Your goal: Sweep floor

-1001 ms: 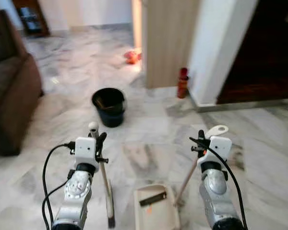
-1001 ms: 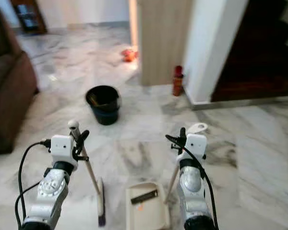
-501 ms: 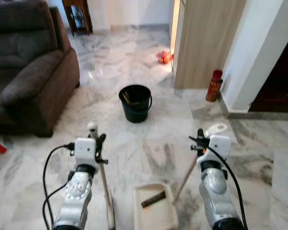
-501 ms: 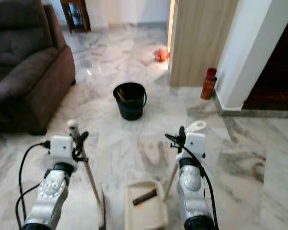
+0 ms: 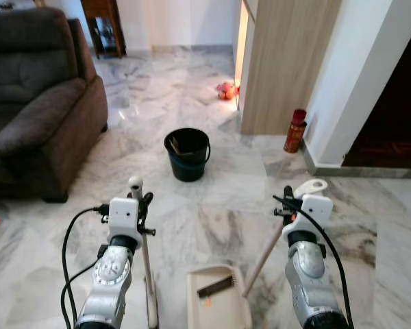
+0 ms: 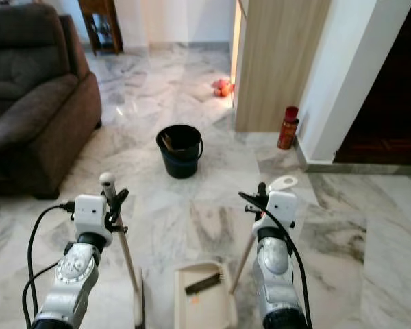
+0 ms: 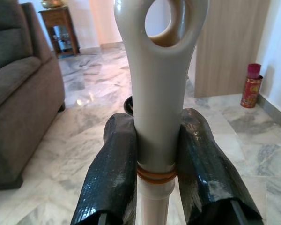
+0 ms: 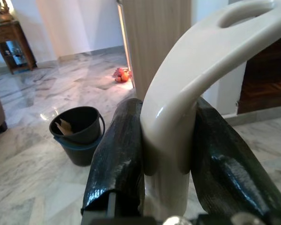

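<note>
My left gripper [image 5: 142,205] is shut on the white broom handle [image 5: 134,183], whose shaft runs down to the floor by my left side. The left wrist view shows both black fingers [image 7: 114,178] clamped on the handle [image 7: 159,93] just under its hanging hole. The right gripper [image 5: 288,202] is shut on the dustpan's long handle [image 5: 311,186]; the right wrist view has the curved handle top [image 8: 178,117] pinched between its fingers. The cream dustpan tray [image 5: 192,301] rests on the marble floor between my arms. In it lie a dark strip [image 5: 214,286] and a small orange bit.
A black bucket [image 5: 187,154] stands ahead on the marble floor. A dark brown sofa [image 5: 34,116] lies to the left. A wood panel [image 5: 288,62] and white wall stand ahead right, with a red can [image 5: 294,130] at their foot. An orange object [image 5: 226,90] lies by the doorway.
The camera has swung and steadied: the sofa has come further into view on the left and the bucket sits more centred. Both grippers keep their hold on broom and dustpan.
</note>
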Tool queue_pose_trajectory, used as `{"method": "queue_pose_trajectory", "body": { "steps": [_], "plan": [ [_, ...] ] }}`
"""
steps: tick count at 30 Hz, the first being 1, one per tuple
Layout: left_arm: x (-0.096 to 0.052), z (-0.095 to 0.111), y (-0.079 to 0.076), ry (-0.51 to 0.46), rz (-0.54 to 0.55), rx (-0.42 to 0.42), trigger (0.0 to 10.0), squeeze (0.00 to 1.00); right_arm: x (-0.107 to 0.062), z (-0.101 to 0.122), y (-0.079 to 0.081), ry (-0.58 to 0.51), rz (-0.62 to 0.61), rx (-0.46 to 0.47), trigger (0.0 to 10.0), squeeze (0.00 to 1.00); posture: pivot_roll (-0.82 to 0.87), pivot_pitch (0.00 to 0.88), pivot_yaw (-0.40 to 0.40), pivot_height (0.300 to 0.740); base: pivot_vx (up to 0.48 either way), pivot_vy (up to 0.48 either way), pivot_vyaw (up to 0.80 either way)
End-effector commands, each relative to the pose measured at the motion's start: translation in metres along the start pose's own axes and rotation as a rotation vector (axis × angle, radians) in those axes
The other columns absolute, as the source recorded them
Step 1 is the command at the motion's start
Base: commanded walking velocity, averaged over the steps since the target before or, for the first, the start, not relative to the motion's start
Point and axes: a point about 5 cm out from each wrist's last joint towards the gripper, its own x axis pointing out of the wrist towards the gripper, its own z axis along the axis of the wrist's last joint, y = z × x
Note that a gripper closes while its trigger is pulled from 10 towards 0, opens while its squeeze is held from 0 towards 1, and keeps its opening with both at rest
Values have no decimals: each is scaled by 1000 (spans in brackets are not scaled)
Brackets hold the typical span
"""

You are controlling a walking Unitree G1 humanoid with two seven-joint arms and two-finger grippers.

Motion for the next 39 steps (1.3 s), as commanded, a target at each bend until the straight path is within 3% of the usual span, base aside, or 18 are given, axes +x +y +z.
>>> {"method": "queue_pose_trajectory", "body": {
  "steps": [1,13,33,39],
  "plan": [
    [5,12,0,-51,-3,16,10000,0,5,11,2,-40,2,13,10000,0,72,5,55,740,379,0,0],
    [7,13,0,-48,-3,22,10000,0,5,11,2,-39,2,-6,10000,0,84,14,61,740,392,0,0],
    [7,13,-3,-50,-8,17,10000,0,5,11,2,-39,9,-10,10000,0,93,19,54,740,394,0,490],
    [6,12,-3,-49,-11,15,10000,0,4,9,1,-33,6,-3,10000,0,94,9,54,740,394,0,0]
  ]
}}
